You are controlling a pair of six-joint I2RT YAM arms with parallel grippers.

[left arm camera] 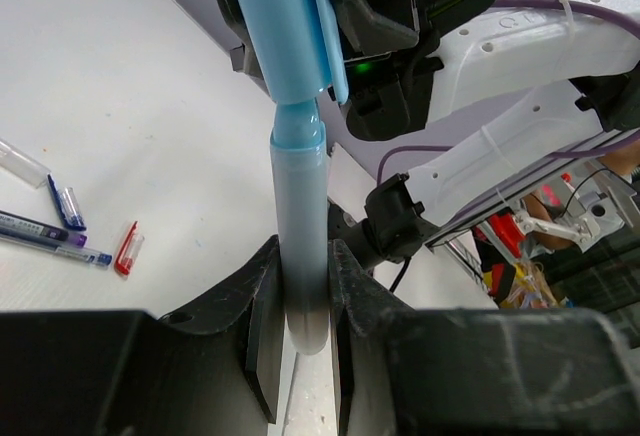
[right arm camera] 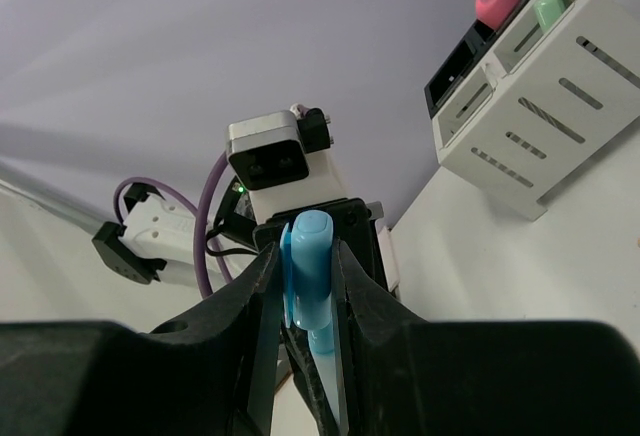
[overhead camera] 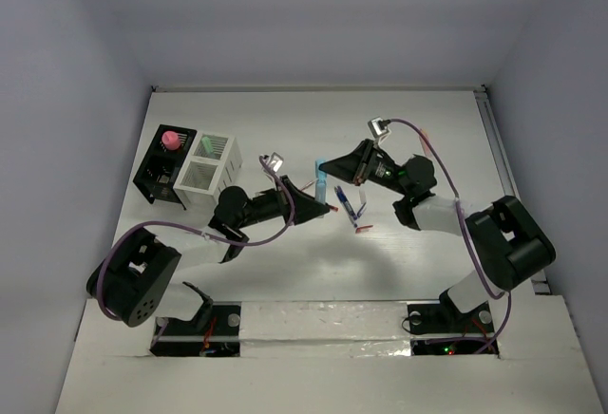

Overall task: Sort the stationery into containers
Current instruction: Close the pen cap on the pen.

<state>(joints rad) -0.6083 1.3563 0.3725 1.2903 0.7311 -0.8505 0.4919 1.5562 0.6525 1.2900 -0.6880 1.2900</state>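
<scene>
- Left gripper point(left arm camera: 300, 301) clamped low on the pale blue pen point(left arm camera: 297, 196), steadying the barrel, I'd say.
- Right gripper point(right arm camera: 305, 276) pinches its cap end: a pull-apart or a handover, by the look.
- The left wrist view catches the loose pens point(left arm camera: 55, 234) lying left.
- Far left, close only from the right wrist: white box point(right arm camera: 520, 126) and black box point(right arm camera: 462, 56), the latter holding the pink-topped piece point(right arm camera: 492, 1).

Soft, even light, faint shadows; wrist views blur close up.
</scene>
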